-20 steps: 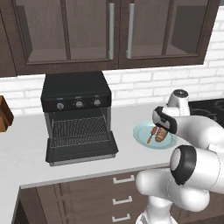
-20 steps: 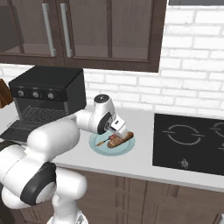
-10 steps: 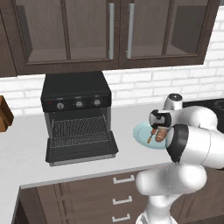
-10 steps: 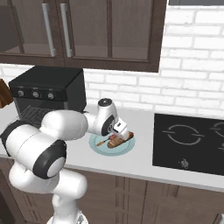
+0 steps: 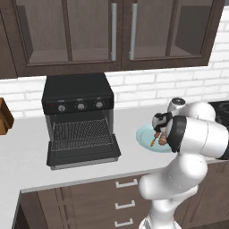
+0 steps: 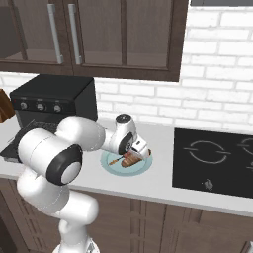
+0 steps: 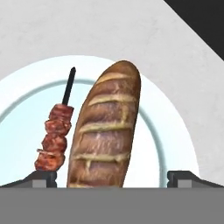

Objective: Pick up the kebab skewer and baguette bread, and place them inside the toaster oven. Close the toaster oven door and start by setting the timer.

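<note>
— Where do the two base cameras sit?
— Behind the arm, left and right, looking forward and down. Both take in the bench (image 5: 27, 152), the toaster oven (image 5: 78, 100) and the plate (image 6: 111, 165).
— And the third?
— On the hand (image 7: 111, 179), very close above that plate, facing straight down.
</note>
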